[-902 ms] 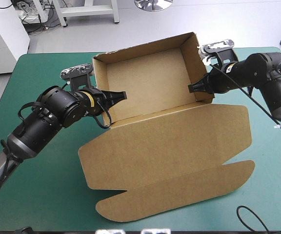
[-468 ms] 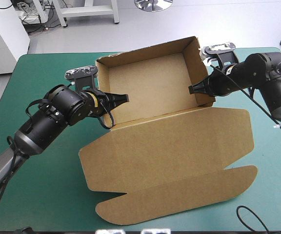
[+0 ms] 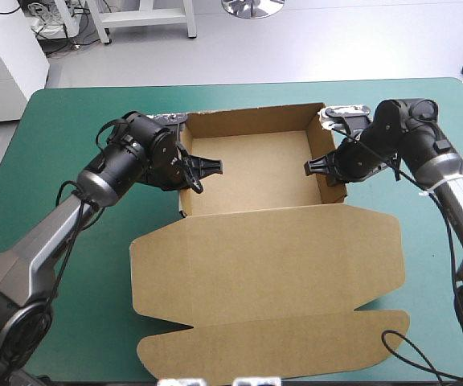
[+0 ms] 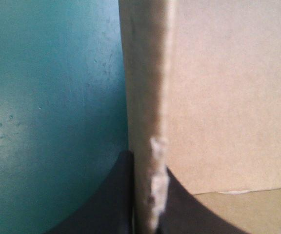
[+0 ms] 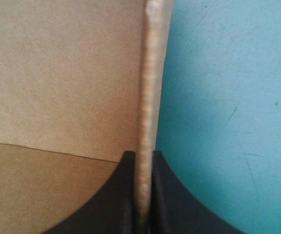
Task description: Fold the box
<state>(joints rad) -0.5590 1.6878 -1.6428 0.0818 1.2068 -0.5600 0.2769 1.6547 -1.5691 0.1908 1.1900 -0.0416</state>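
Brown cardboard box, seen from above, was being lowered mid-way across the teal-green counter. It was an open tray toward the far edge, with its lid panel flat toward the robot. The left gripper pinched the tray's left side wall and the right gripper its right side wall. My worry was uneven pulling, which could skew the tray or spring a tucked wall loose.

From the left wrist, the left gripper had its black fingers clamped on that wall's rim, which looked frayed there. A hard twist might crush it, I judged.

From the right wrist, the right gripper had its fingers all but together on the thin wall edge. Holding so near the rim, it could slip off.
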